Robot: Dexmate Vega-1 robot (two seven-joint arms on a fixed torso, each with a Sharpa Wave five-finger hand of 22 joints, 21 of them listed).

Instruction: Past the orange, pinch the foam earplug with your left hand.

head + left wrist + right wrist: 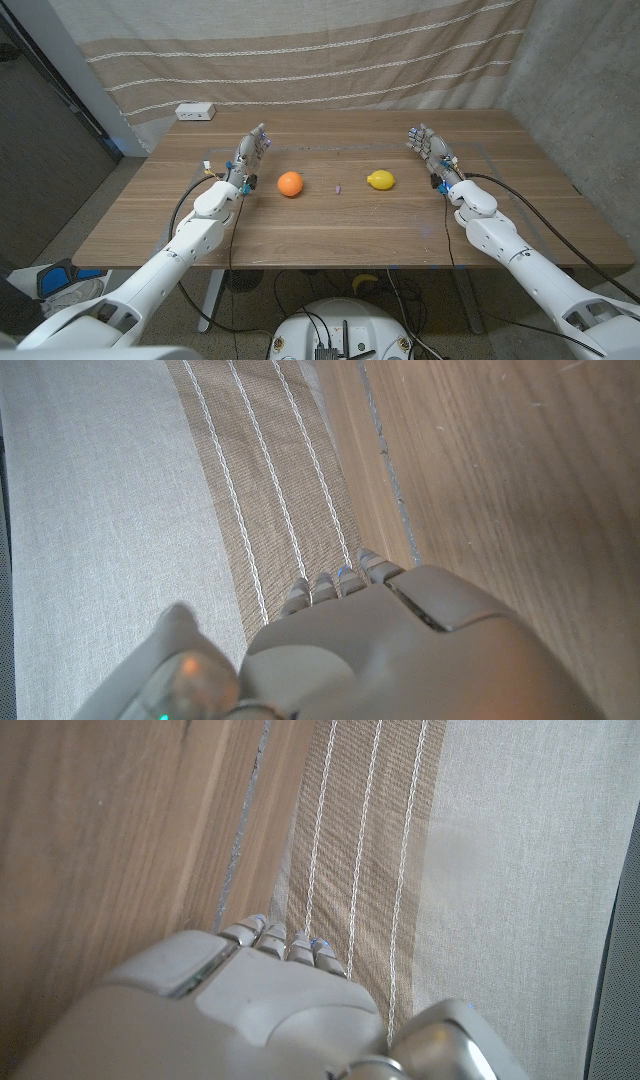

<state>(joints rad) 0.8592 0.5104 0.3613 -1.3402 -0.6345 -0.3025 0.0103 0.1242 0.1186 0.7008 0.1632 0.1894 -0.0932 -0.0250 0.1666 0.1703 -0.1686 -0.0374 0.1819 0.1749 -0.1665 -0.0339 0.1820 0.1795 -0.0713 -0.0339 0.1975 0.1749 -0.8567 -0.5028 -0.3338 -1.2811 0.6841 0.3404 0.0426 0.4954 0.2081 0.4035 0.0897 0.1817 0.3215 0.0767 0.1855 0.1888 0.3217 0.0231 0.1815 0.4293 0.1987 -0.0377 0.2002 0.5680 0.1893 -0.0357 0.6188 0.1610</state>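
An orange (290,183) sits on the wooden table (330,230) left of the middle. A tiny pale purple foam earplug (339,187) lies between it and a lemon (380,180). My left hand (251,153) hovers edge-down above the table to the left of the orange, fingers straight and apart, holding nothing. My right hand (428,146) hovers the same way right of the lemon, also with nothing in it. The left wrist view looks over the palm of my left hand (400,650) toward the curtain, and the right wrist view over my right hand (250,1010).
A white power strip (195,112) lies at the table's far left corner. A striped beige curtain (300,50) hangs behind the table. A concrete wall (590,90) stands at the right.
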